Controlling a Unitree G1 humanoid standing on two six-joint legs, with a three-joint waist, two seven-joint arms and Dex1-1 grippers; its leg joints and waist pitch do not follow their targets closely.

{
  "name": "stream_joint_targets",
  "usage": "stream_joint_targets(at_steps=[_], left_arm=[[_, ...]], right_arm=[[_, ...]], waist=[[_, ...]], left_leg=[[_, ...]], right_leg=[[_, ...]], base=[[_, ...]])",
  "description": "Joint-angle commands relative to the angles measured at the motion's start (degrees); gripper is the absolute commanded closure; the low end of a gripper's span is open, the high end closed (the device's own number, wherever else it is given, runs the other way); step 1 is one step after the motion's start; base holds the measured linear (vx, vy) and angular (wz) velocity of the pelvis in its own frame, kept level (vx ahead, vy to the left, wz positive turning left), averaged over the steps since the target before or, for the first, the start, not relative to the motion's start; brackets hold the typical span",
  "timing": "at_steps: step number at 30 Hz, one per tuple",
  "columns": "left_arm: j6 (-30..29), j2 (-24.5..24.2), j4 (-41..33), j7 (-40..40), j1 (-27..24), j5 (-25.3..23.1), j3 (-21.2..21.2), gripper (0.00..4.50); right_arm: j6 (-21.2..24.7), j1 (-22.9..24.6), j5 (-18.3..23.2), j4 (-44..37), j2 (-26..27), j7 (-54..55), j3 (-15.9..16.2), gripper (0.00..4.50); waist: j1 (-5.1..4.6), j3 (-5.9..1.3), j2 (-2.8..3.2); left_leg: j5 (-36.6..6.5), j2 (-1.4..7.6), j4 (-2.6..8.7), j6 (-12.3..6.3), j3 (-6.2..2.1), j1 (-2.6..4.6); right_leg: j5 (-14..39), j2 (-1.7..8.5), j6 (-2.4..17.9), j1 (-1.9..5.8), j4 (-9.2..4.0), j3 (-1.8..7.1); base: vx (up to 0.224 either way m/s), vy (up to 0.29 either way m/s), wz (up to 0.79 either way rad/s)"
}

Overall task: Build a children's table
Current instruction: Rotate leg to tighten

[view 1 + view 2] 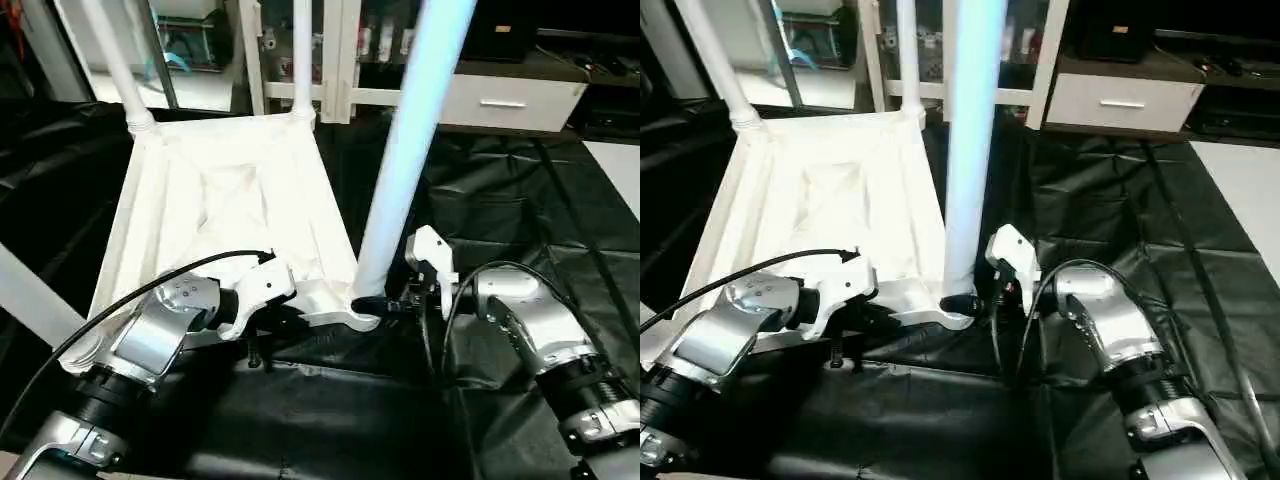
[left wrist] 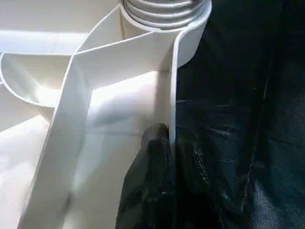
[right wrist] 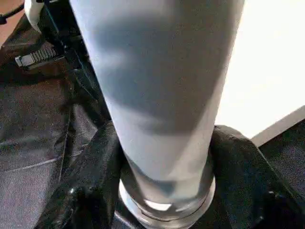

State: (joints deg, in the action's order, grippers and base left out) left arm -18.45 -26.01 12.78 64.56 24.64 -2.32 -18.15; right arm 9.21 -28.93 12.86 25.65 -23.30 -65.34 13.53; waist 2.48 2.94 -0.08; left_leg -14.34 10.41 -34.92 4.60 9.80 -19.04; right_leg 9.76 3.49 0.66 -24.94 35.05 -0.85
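With the children's table [image 1: 230, 200] upside down on the desk [image 1: 520, 200], we pinch its stiff, light rim in our left jaws while our right jaws close around the slippery leg [image 1: 400, 180] low near its socket.

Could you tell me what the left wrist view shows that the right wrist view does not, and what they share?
The left wrist view looks along the table top's side wall, which the left gripper's black jaws pinch, with inner ribs running away from it.

The right wrist view looks up the near leg, with the right gripper's jaws set either side of its base and the left gripper's body behind it.

Both share that leg's ridged foot in its corner socket, and the black cloth.
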Motion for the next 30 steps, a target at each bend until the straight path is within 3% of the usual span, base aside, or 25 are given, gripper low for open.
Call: stream_joint_targets(at_steps=[1, 8, 9, 15, 25, 30], left_arm=[[-0.50, 1.20, 0.48, -0.56, -1.58, 2.80, 0.45, 4.50], [-0.59, 1.31, 0.52, -0.68, -1.17, 2.71, 0.52, 4.50], [-0.44, 1.28, 0.51, -0.68, -1.01, 2.57, 0.59, 4.50], [-0.66, 1.48, -0.14, -1.02, -1.32, 2.57, 0.59, 4.50], [-0.77, 1.59, -0.06, -1.42, -1.31, 2.48, 0.67, 4.50], [-0.70, 1.11, 0.10, -1.09, -1.23, 2.39, 0.77, 4.50]], right_arm=[[-0.52, 0.06, -0.64, 0.87, 0.65, -0.51, 0.88, 2.11], [-1.91, -0.23, -2.06, 2.48, 1.07, 1.20, 0.53, 2.12], [-1.15, -0.39, -1.41, 2.41, 1.43, 1.39, -0.15, 1.56], [-1.24, 0.09, -1.68, 1.35, 1.13, 0.96, 0.15, 1.03], [-2.39, -0.53, -2.41, 2.65, 1.40, -0.02, 0.65, 1.03], [-1.47, -0.31, -2.61, 1.82, 1.57, -0.08, 0.89, 1.48]], waist=[[0.55, -3.80, -1.26], [0.37, -3.83, -1.39], [0.32, -3.78, -1.65], [0.25, -3.80, -1.64], [0.33, -3.85, -1.59], [0.32, -3.95, -1.39]], left_leg=[[1.25, 1.63, 3.48, -7.87, -0.06, -1.03], [1.16, 1.59, 3.38, -7.98, 0.01, -1.06], [0.84, 1.57, 3.44, -7.89, -0.03, -1.12], [0.90, 1.66, 3.43, -7.68, -0.06, -1.01], [1.57, 1.64, 3.31, -8.36, -0.04, -1.05], [2.22, 1.59, 3.24, -8.49, -0.02, -1.01]], right_leg=[[5.73, 3.60, 16.50, 4.33, -2.81, 1.61], [5.36, 3.55, 16.96, 4.33, -2.78, 1.59], [6.10, 3.55, 16.72, 4.40, -2.81, 1.61], [6.30, 3.55, 16.41, 4.28, -2.73, 1.59], [5.04, 3.57, 16.98, 4.27, -2.59, 1.54], [3.54, 3.49, 17.35, 4.34, -2.44, 1.56]], base=[[0.000, 0.000, 0.00], [0.000, 0.000, 0.00], [0.000, 0.000, 0.00], [0.000, 0.000, 0.00], [0.000, 0.000, 0.00], [0.000, 0.000, 0.00]])
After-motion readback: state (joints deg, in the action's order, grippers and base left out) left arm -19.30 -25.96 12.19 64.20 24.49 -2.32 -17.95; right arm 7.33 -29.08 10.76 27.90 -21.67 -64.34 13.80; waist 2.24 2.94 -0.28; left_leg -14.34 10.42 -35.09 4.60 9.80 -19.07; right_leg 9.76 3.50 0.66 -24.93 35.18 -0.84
